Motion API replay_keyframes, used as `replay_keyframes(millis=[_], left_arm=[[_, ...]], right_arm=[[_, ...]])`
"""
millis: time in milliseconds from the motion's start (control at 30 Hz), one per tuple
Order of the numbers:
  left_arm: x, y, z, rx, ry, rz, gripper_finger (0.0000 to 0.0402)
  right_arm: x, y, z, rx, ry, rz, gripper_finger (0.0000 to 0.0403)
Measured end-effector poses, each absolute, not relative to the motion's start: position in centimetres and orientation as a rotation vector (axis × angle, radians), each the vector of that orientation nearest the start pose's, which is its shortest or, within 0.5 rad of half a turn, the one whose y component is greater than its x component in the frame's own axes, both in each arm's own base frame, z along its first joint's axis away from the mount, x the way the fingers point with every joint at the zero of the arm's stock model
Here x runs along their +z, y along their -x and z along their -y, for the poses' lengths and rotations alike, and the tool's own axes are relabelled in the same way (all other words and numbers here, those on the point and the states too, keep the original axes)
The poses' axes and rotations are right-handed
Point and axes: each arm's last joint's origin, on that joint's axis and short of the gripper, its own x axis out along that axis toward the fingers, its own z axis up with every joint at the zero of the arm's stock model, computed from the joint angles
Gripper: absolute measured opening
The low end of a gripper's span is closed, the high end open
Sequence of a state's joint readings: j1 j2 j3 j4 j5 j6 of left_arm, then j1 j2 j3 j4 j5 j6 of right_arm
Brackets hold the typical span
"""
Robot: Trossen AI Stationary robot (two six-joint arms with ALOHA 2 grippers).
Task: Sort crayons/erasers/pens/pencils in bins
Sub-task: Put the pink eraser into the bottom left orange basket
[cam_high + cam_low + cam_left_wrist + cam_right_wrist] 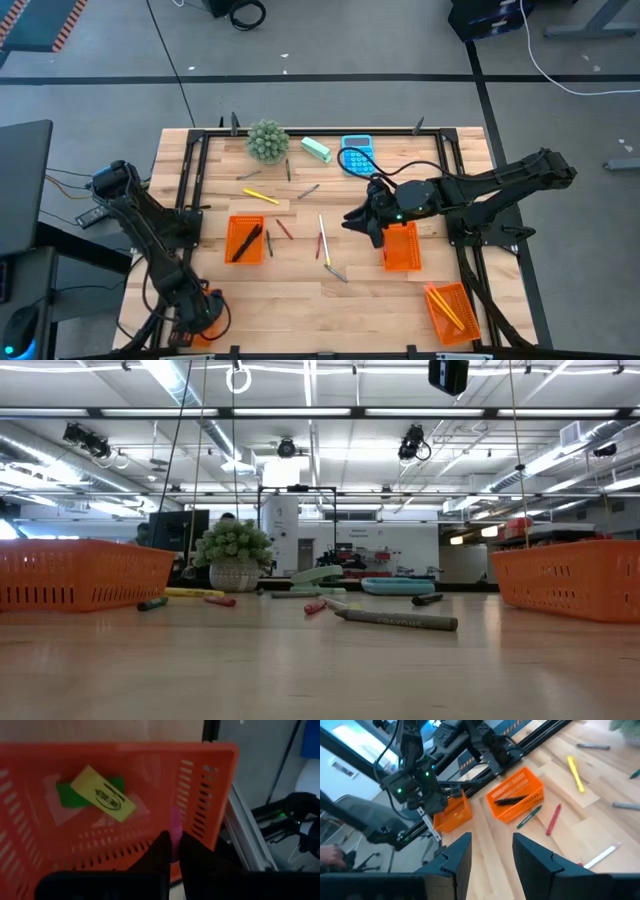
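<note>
My left gripper [205, 312] hangs at the table's near left corner over an orange bin [210, 795], shut on a pink eraser [175, 827]. A green eraser [67, 797] and a yellow one [102, 795] lie on that bin's floor. My right gripper [362, 222] is open above the table's middle, beside a second bin [402, 246], and touches nothing. A third bin [245, 240] holds black pens [247, 241]. The fourth bin [452, 312] holds yellow pencils. A red crayon [285, 230], a green one [268, 241] and a grey one [395, 620] lie loose on the wood. My left gripper pinches the pink eraser by its lower part [175, 845] between its two fingertips [161, 851], coming from above. The eraser's free end sticks out beyond the fingertips over the bin's inside, near a side wall. Whether it touches the bin I cannot tell.
At the far edge stand a small potted plant [267, 140], a mint-green block [315, 148] and a blue calculator [357, 156]. A yellow marker [260, 196], a long pale stick [322, 238] and grey sticks lie scattered mid-table. A black frame [195, 170] borders the table.
</note>
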State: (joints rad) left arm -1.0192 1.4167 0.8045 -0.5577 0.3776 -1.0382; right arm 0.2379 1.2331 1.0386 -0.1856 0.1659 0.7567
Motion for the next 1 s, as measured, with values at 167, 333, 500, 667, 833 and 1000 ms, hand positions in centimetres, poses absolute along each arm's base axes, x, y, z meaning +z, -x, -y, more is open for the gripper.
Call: replay_keyframes(millis=[167,333,500,667,833,1000], left_arm=[[17.0,-12.1,21.3,-0.462,0.385,-1.636,0.0045],[16.3,-11.8,20.9,-0.438,0.37,-1.653,0.0043],[16.3,-12.0,20.9,-0.419,0.36,-1.615,0.0049],[16.3,-12.0,20.9,-0.409,0.356,-1.598,0.0083],[16.3,-12.1,20.9,-0.389,0.388,-1.6,0.0122],[16.6,-12.2,21.2,-0.361,0.433,-1.603,0.0159]], right_arm=[[32.8,-26.7,-5.9,-0.104,-0.664,-0.365,0.0147],[32.8,-26.7,-5.8,-0.113,-0.663,-0.361,0.0147],[32.8,-26.7,-5.8,-0.114,-0.664,-0.361,0.0147],[32.8,-26.7,-5.9,-0.113,-0.664,-0.361,0.0147],[32.8,-26.7,-5.9,-0.114,-0.665,-0.361,0.0147],[32.8,-26.7,-5.9,-0.114,-0.666,-0.361,0.0147]])
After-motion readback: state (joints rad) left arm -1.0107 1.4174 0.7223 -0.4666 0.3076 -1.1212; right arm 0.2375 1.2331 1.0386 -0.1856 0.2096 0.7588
